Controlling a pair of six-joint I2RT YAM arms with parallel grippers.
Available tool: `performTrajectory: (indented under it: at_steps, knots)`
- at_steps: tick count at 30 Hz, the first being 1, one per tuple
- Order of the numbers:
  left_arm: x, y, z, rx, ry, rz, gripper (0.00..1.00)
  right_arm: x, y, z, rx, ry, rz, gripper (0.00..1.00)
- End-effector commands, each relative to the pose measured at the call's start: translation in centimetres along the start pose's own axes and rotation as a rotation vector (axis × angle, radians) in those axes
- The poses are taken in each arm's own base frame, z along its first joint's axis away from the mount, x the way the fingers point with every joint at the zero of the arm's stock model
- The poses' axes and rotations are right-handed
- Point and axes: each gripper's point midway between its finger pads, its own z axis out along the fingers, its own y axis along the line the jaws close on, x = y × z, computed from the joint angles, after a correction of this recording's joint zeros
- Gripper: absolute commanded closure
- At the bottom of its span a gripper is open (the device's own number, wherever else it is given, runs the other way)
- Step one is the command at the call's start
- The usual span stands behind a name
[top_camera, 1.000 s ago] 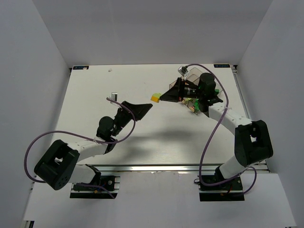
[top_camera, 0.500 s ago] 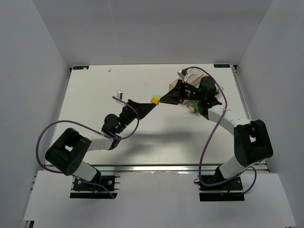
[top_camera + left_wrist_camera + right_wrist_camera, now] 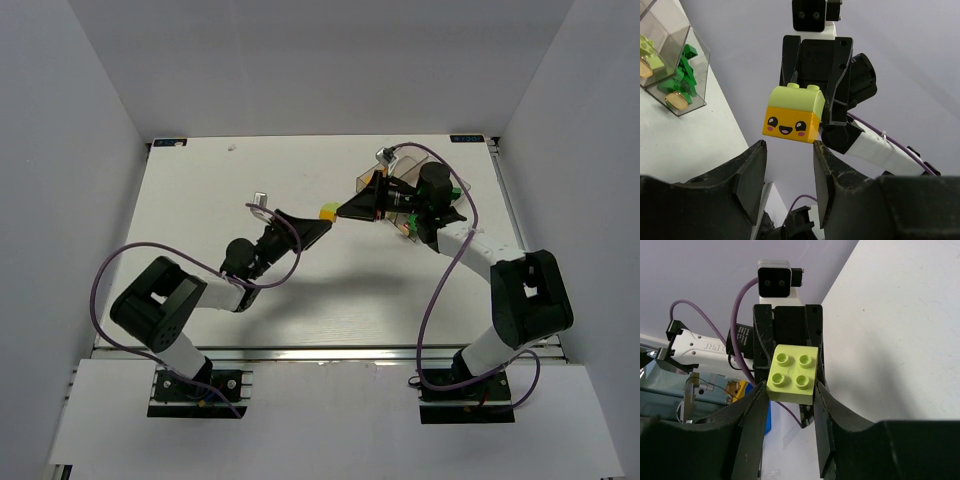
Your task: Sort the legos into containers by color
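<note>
Above the table's middle hangs a two-brick stack, a pale lime lego [image 3: 792,372] pressed onto an orange-yellow lego [image 3: 790,126] with a smiling face. My right gripper [image 3: 790,390] is shut on the lime brick's sides. My left gripper [image 3: 790,145] faces it from the left. Its fingertips [image 3: 760,147] stand at the orange brick's lower corners, and contact is unclear. From above, the stack [image 3: 327,211] sits between the left gripper [image 3: 318,222] and right gripper [image 3: 340,210]. The smoky containers [image 3: 405,190] lie at the back right, partly hidden by the right arm.
In the left wrist view the containers [image 3: 695,102] hold dark green legos [image 3: 682,75] in one bin and lime ones [image 3: 650,50] in the bin beside it. White walls enclose the table on three sides. Purple cables loop from both arms.
The left arm reached forward and right up to the stack, and its jaws narrowed around the orange brick. The right gripper stayed almost still with the stack in it.
</note>
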Motion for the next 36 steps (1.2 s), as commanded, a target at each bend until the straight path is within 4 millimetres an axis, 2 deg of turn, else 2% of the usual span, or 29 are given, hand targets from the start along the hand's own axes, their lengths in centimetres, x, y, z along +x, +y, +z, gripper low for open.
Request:
performTrajectory:
  at_steps: [1,6,11,21,29,36]
  knots:
    - [-1.5,-6.4,-0.3,0.278,-0.063,0.052,0.49,0.6,1.6,0.4,-0.056,0.054,-0.074,1.0]
    - [-1.8,-6.9,-0.5,0.3,-0.081,0.037,0.41,0.9,1.2,0.3,-0.046,0.064,-0.087,1.0]
    - [-2.0,-7.0,-0.8,0.299,-0.091,0.033,0.39,1.1,1.0,0.2,-0.037,0.072,-0.109,1.0]
    - [-2.5,-7.4,-1.4,0.317,-0.117,0.034,0.39,1.6,0.5,0.0,-0.022,0.079,-0.109,1.0]
    - [-2.5,-8.0,-1.5,0.345,-0.116,0.028,0.45,2.0,0.0,0.0,-0.014,0.083,-0.097,1.0]
    - [-2.6,-8.2,-1.6,0.356,-0.121,0.028,0.46,2.2,-0.3,-0.1,-0.008,0.088,-0.082,1.0]
